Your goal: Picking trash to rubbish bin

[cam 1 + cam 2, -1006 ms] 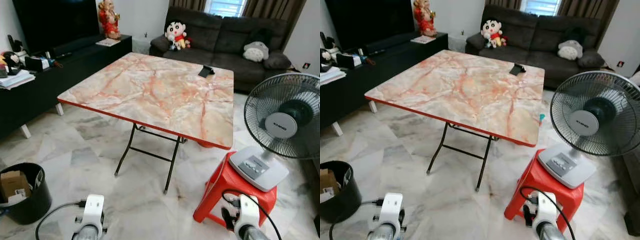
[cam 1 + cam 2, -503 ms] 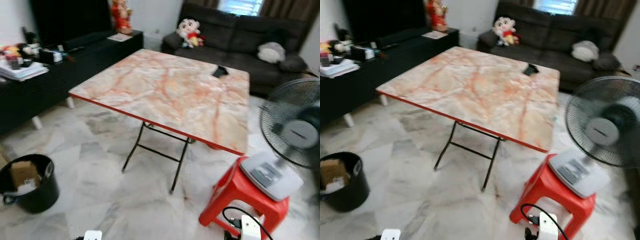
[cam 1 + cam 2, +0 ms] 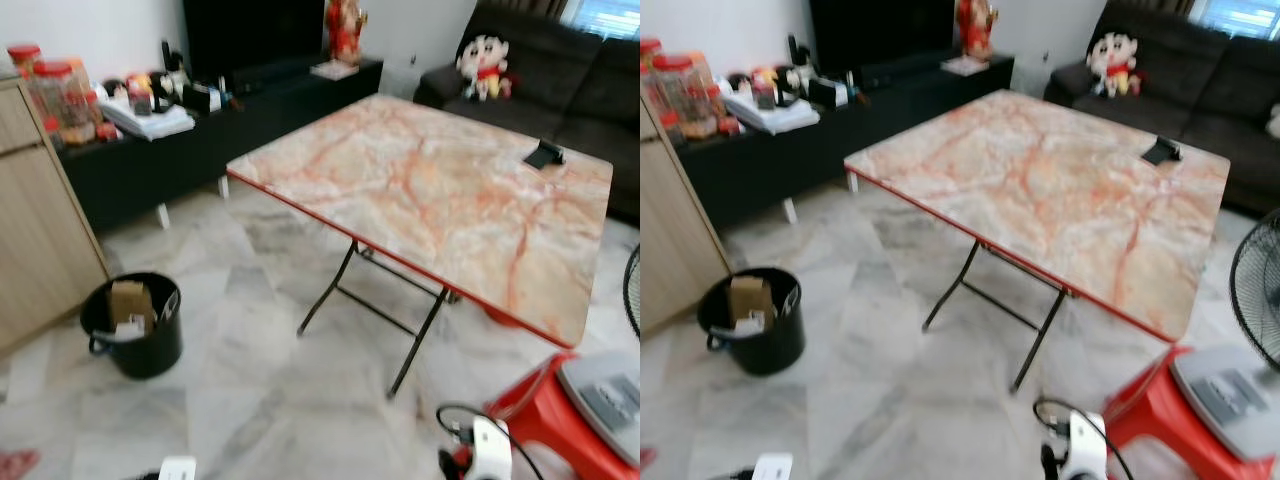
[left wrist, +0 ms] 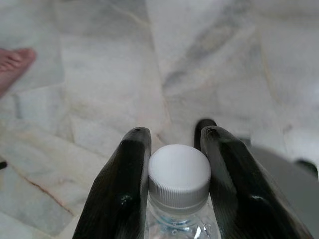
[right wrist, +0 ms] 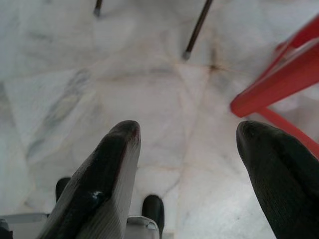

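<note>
In the left wrist view my left gripper (image 4: pixel 174 144) is shut on a clear plastic bottle with a white cap (image 4: pixel 178 172), held over the marble floor. A black rubbish bin (image 3: pixel 134 326) holding cardboard scraps stands on the floor to my left, near a wooden cabinet. My right gripper (image 5: pixel 188 137) is open above the floor with nothing between its fingers, close to the red stool's legs (image 5: pixel 279 89). The white wrist housings of both arms (image 3: pixel 490 450) sit at the bottom edge of the eye views.
A folding table with a marble-pattern top (image 3: pixel 440 190) stands ahead, a small dark object (image 3: pixel 543 154) on its far side. A red stool (image 3: pixel 560 420) carrying a fan base is at lower right. A black TV console (image 3: pixel 200 130) and dark sofa (image 3: pixel 560 70) lie behind. A person's bare foot (image 4: pixel 12 67) is on the floor.
The whole view has swung to the left: the bin now sits nearer the middle left, the cabinet has come into view, and the fan and stool have slid to the right edge.
</note>
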`<state>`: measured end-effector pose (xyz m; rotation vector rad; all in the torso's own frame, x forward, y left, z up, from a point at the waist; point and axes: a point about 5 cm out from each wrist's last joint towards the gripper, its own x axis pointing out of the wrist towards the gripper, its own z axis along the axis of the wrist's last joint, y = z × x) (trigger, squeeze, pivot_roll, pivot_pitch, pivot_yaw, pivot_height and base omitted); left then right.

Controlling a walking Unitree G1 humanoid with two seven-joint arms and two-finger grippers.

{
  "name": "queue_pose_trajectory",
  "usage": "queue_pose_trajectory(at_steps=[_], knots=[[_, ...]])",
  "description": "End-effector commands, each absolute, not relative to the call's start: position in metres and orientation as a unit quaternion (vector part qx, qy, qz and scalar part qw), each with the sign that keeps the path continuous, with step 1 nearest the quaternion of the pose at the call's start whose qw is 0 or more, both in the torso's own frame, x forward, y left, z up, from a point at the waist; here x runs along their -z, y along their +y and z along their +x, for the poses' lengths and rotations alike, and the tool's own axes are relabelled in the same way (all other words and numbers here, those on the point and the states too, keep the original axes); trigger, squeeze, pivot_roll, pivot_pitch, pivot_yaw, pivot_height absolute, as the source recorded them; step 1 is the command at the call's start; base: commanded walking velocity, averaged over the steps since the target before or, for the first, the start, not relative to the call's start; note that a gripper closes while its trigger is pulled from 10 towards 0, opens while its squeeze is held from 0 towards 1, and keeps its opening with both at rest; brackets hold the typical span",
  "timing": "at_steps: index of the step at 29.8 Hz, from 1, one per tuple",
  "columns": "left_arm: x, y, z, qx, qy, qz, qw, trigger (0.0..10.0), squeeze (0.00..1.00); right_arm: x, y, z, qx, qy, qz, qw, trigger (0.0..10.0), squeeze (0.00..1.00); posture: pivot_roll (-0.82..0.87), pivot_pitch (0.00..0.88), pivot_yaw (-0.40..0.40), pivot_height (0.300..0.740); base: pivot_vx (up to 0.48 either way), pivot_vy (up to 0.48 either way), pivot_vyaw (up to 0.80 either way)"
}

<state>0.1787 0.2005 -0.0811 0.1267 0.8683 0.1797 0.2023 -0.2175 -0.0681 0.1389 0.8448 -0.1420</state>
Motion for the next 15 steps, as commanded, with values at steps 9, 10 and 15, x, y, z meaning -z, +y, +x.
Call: queue_pose_trajectory(at_steps=[9,10,15], knots=[[0.0763,0.2003,0.1829,-0.093,0.382,0.080,0.916,10.0,0.00,0.0682,-0.2174,0.2015,0.068,0.404,0.073,0.909,10.0,0.00,0.00,0.033,-0.085,0.740,0.000,0.000,0.67],[0.0759,0.2001,0.1832,-0.093,0.379,0.081,0.917,10.0,0.00,0.0682,-0.2173,0.2014,0.068,0.405,0.074,0.909,10.0,0.00,0.00,0.033,-0.085,0.740,0.000,0.000,0.51],[0.0753,0.2024,0.1815,-0.102,0.370,0.084,0.920,10.0,0.00,0.0700,-0.2148,0.1990,0.066,0.407,0.075,0.908,10.0,0.00,0.00,0.030,-0.079,0.740,0.000,0.000,0.52]])
